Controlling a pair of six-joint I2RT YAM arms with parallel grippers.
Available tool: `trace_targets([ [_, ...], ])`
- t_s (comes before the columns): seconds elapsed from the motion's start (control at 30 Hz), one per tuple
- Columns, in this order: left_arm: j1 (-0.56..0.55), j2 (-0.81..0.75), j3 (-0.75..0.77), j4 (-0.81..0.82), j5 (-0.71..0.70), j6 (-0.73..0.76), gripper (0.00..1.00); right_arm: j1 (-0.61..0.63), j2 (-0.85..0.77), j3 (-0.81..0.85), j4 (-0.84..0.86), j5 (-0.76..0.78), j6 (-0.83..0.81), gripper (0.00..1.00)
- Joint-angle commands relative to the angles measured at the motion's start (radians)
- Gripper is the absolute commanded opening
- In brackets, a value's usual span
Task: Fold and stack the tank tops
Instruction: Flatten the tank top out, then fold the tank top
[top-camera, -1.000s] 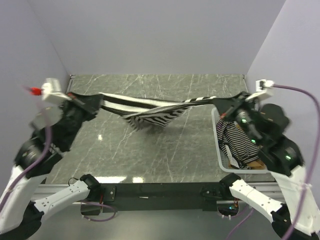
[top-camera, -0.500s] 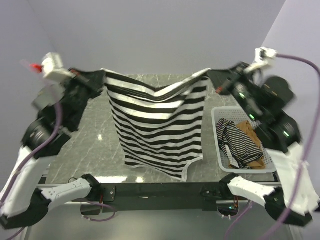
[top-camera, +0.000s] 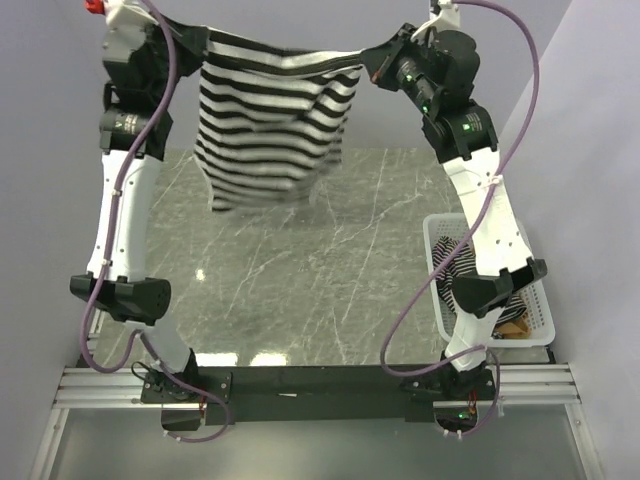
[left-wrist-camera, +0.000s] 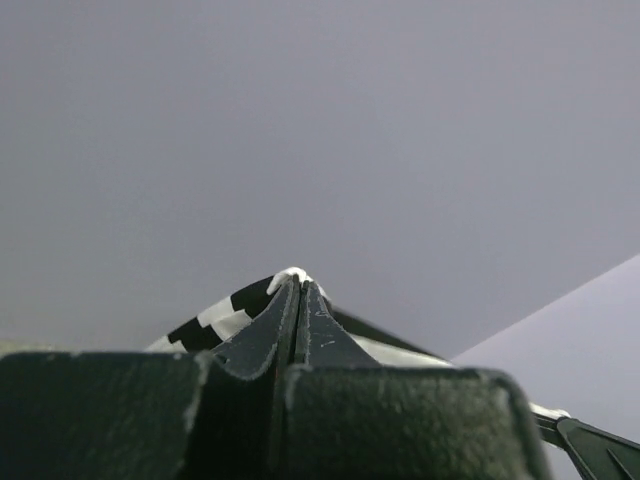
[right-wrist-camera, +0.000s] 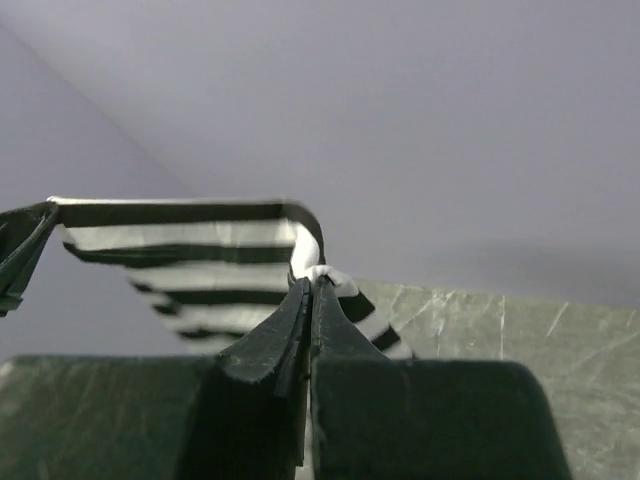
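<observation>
wide-striped tank top (top-camera: 270, 120) hangs aloft between both clamped jaws.

right arm (top-camera: 478, 190) covers part of the basket (top-camera: 434, 262); wide-striped top (top-camera: 270, 130) seems blurred.

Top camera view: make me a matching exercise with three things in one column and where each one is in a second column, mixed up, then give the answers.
Things:
1. wide-striped tank top
2. thin-striped tank top
3. white basket

Places:
A. standing on the right side of the table
B. hanging in the air, gripped by the left hand and the right hand
C. lying in the basket

Pairs: 1-B, 2-C, 3-A
</observation>
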Motion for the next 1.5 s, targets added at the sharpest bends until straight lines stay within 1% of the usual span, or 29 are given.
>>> trace_targets([
  [0.0,0.054,-0.072,0.064,0.076,0.184,-0.042,0.01,-0.007,-0.091,0.009,0.061,-0.035,-0.018,0.00],
  [0.03,0.074,-0.104,-0.056,0.100,0.191,-0.051,0.01,-0.007,-0.165,-0.075,0.133,-0.032,-0.021,0.00],
  [0.07,0.082,-0.182,-0.133,0.123,0.199,-0.051,0.01,-0.011,-0.202,-0.246,0.159,-0.029,-0.024,0.00],
  [0.1,0.087,-0.228,-0.219,0.173,0.196,-0.055,0.01,-0.011,-0.236,-0.331,0.179,-0.024,-0.023,0.00],
  [0.13,0.090,-0.269,-0.393,0.194,0.190,-0.063,0.01,-0.016,-0.266,-0.412,0.196,-0.021,-0.018,0.00],
  [0.17,0.093,-0.346,-0.480,0.209,0.181,-0.069,0.01,-0.016,-0.327,-0.579,0.228,-0.021,-0.012,0.00],
  [0.2,0.093,-0.381,-0.561,0.233,0.179,-0.077,0.01,-0.019,-0.361,-0.667,0.241,-0.018,0.004,0.00],
  [0.23,0.093,-0.417,-0.725,0.240,0.184,-0.107,0.01,-0.019,-0.424,-0.757,0.265,-0.008,0.015,0.00],
  [0.27,0.091,-0.481,-0.811,0.249,0.193,-0.123,0.00,-0.022,-0.456,-0.939,0.279,-0.009,0.037,0.00],
  [0.3,0.093,-0.515,-0.896,0.252,0.203,-0.143,0.01,-0.022,-0.489,-1.030,0.288,-0.003,0.049,0.00],
  [0.33,0.087,-0.549,-1.070,0.267,0.220,-0.175,0.01,-0.023,-0.539,-1.119,0.293,0.006,0.069,0.00],
  [0.4,0.071,-0.642,-1.315,0.257,0.243,-0.190,0.00,-0.025,-0.599,-1.441,0.297,0.034,0.107,0.00],
  [0.43,0.064,-0.673,-1.393,0.257,0.240,-0.193,0.01,-0.025,-0.609,-1.442,0.291,0.048,0.123,0.00],
  [0.5,0.055,-0.759,-1.619,0.280,0.246,-0.209,0.01,-0.028,-0.612,-1.598,0.285,0.056,0.144,0.00],
  [0.57,0.047,-0.805,-1.738,0.327,0.288,-0.244,0.02,-0.028,-0.589,-1.701,0.301,0.036,0.158,0.11],
  [0.6,0.047,-0.814,-1.831,0.339,0.300,-0.253,0.05,-0.027,-0.580,-1.723,0.302,0.031,0.172,0.26],
  [0.67,0.036,-0.837,-1.906,0.391,0.340,-0.273,0.22,-0.028,-0.572,-1.768,0.310,0.014,0.175,0.45],
  [0.7,0.033,-0.843,-1.941,0.386,0.349,-0.275,0.27,-0.027,-0.581,-1.775,0.299,0.026,0.172,0.48],
  [0.73,0.030,-0.851,-1.946,0.376,0.354,-0.270,0.34,-0.028,-0.613,-1.789,0.279,0.032,0.172,0.52],
  [0.83,0.030,-0.906,-1.917,0.301,0.348,-0.262,0.43,-0.025,-0.714,-1.795,0.223,0.051,0.178,0.60],
  [0.93,0.030,-0.978,-1.849,0.215,0.299,-0.243,0.46,-0.022,-0.805,-1.783,0.164,0.083,0.172,0.61],
  [0.97,0.030,-0.980,-1.826,0.189,0.241,-0.235,0.47,-0.004,-0.820,-1.781,0.158,0.089,0.172,0.61],
  [1.07,0.038,-0.901,-1.733,0.174,0.142,-0.195,0.49,0.087,-0.819,-1.755,0.159,0.137,0.218,0.61],
  [1.2,0.059,-0.632,-1.517,0.197,0.066,-0.109,0.46,0.425,-0.677,-1.636,0.172,0.262,0.314,0.59],
  [1.27,0.102,-0.460,-1.401,0.201,0.117,-0.100,0.42,0.501,-0.545,-1.547,0.205,0.279,0.351,0.56],
  [1.3,0.125,-0.411,-1.369,0.201,0.200,-0.112,0.36,0.544,-0.456,-1.513,0.212,0.292,0.360,0.54],
  [1.33,0.160,-0.361,-1.351,0.212,0.220,-0.130,0.36,0.606,-0.407,-1.437,0.221,0.302,0.367,0.52],
  [1.4,0.176,-0.348,-1.341,0.244,0.256,-0.172,0.38,0.674,-0.254,-1.345,0.215,0.316,0.371,0.45],
  [1.47,0.176,-0.347,-1.293,0.209,0.251,-0.173,0.38,0.760,-0.149,-1.185,0.173,0.328,0.361,0.42],
])
